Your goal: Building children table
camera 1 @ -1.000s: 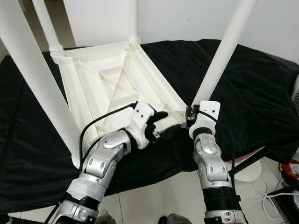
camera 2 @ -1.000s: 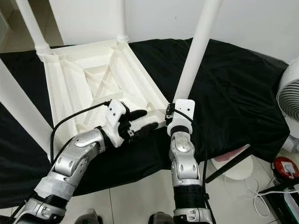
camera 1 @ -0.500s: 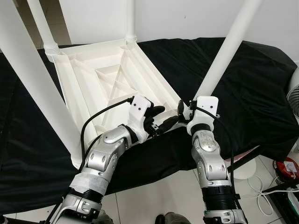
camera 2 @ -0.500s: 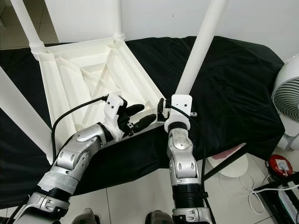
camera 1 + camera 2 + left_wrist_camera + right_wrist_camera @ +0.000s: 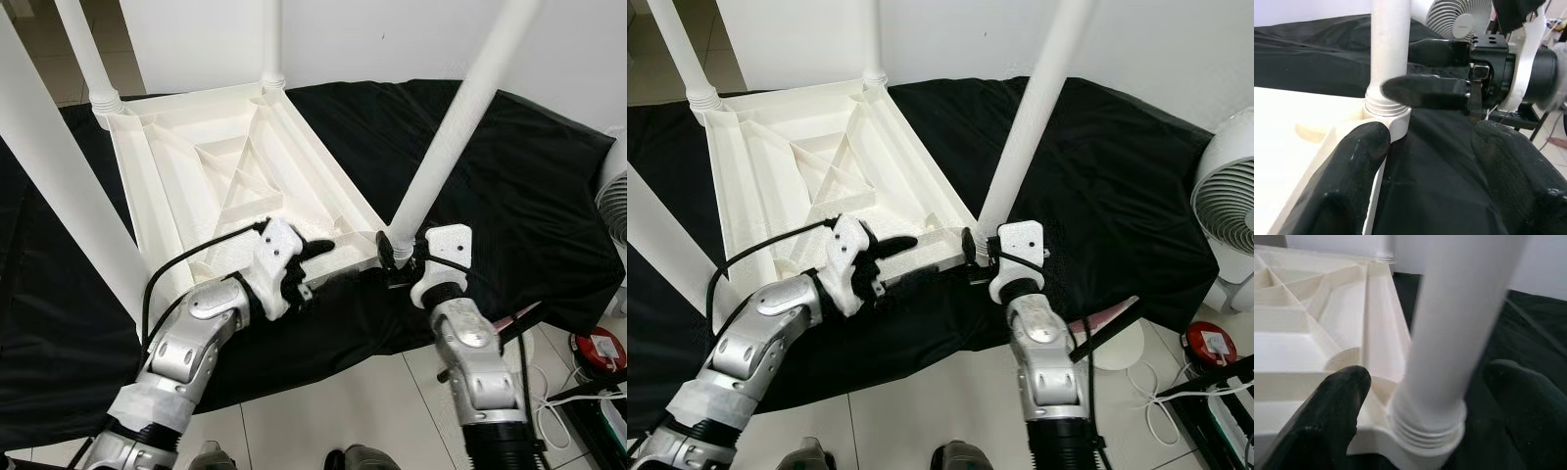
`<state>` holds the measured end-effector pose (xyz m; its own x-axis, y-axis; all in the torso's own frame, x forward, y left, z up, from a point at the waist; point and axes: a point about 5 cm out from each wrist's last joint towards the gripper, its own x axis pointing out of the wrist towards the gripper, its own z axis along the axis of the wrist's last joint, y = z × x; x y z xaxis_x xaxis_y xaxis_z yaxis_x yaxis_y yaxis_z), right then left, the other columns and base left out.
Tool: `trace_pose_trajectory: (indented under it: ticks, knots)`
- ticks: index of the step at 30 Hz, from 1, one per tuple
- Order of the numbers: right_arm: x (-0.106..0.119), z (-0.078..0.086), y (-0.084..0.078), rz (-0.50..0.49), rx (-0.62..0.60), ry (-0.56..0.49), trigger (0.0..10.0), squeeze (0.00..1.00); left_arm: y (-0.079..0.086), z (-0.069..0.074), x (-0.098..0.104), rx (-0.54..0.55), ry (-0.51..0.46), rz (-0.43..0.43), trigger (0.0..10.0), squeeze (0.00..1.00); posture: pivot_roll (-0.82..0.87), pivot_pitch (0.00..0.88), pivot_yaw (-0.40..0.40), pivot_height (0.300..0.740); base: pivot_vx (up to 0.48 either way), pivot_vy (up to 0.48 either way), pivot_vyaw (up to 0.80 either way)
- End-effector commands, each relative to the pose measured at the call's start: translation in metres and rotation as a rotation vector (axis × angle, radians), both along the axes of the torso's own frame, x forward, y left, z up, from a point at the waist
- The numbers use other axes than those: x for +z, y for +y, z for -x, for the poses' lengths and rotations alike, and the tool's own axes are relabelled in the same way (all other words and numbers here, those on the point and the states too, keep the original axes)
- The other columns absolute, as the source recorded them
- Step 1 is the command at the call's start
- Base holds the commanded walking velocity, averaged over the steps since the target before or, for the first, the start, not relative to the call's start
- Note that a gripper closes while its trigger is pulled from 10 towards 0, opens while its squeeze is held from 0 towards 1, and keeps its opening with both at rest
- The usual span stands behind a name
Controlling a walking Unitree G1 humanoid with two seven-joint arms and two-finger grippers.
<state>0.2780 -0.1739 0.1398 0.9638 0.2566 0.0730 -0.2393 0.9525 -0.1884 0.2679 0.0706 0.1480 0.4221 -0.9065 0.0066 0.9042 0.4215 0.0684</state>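
Note:
A white plastic children's table lies upside down on a black cloth, with its legs pointing up. My right gripper is open at the near right corner, one finger on each side of the screwed-in base of the near right leg. The right wrist view shows that leg base between its fingers, with gaps on both sides. My left gripper is open at the table's near edge, just left of that corner. In the left wrist view, one of its fingers rests by the rim, facing the right gripper.
Three more white legs stand up: a thick near left one and two at the far corners. A white fan stands at the right. On the tiled floor lie a red item and cables.
My right forearm has turned a little, and its gripper still reaches the leg base from the near side. The left gripper has drawn back a little along the near edge.

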Motion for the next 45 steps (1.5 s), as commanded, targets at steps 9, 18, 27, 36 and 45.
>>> trace_pose_trajectory:
  ticks: [9,18,27,36,45]
  knots:
    - [0.002,-0.020,-0.039,0.053,0.203,0.061,10.0,0.00,0.003,0.008,0.004,-0.136,0.009,-0.030,10.0,0.00,0.00,0.008,-0.042,0.740,0.000,0.000,0.00]
    - [0.004,-0.046,-0.033,0.109,0.372,0.118,10.0,0.00,-0.003,0.011,0.008,-0.130,0.006,-0.025,10.0,0.00,0.00,0.001,-0.023,0.740,0.000,0.000,0.00]
    - [0.016,-0.068,-0.026,0.110,0.486,0.126,10.0,0.00,-0.007,0.002,0.009,-0.080,-0.058,-0.097,10.0,0.00,0.03,0.000,-0.020,0.740,0.000,0.000,0.00]
    - [0.017,-0.078,-0.017,0.125,0.601,0.172,10.0,0.00,-0.006,0.001,0.010,-0.063,-0.058,-0.104,10.0,0.00,0.05,0.000,-0.030,0.740,0.000,0.000,0.00]
    - [0.010,-0.081,-0.021,0.126,0.618,0.243,0.0,0.00,-0.004,0.004,0.011,-0.059,-0.053,-0.094,10.0,0.00,0.07,0.000,-0.046,0.740,0.000,0.000,0.00]
